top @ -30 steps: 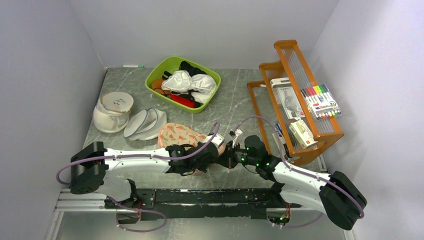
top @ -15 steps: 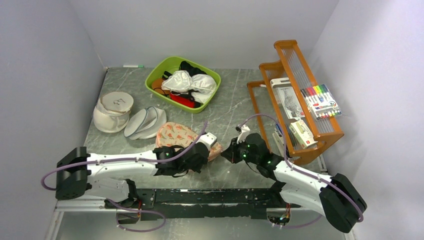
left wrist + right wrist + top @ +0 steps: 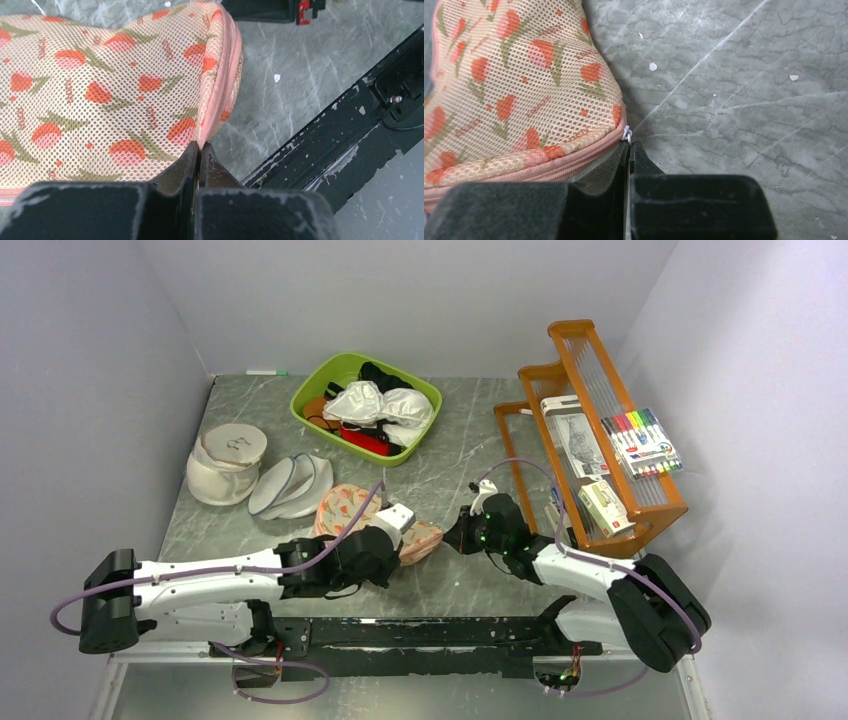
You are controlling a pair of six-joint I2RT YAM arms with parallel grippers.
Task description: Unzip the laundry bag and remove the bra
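Note:
The laundry bag [image 3: 345, 508], pale pink mesh with orange-red floral print, is held partly raised off the grey marble table near the front. My left gripper [image 3: 402, 544] is shut on the bag's pink edge seam [image 3: 212, 120] at its near right end; the jaws meet with the seam pinched at the tips [image 3: 200, 146]. My right gripper [image 3: 448, 538] is at the bag's right tip, shut on the small white zip pull [image 3: 627, 134]. The pink zip [image 3: 549, 167] runs closed along the bag's edge [image 3: 514, 75]. No black bra shows on the table.
A green basket [image 3: 300, 405] of white and dark garments stands at the back. White round mesh bags [image 3: 290, 485] and a white cup-shaped case [image 3: 228, 465] lie left of the bag. An orange wooden rack [image 3: 590, 530] with markers [image 3: 640, 443] stands right. A black rail [image 3: 400, 630] runs along the near edge.
The left arm has swung its elbow left and drawn back; the right gripper has moved farther from the near edge. Both grippers stay at the bag's right end.

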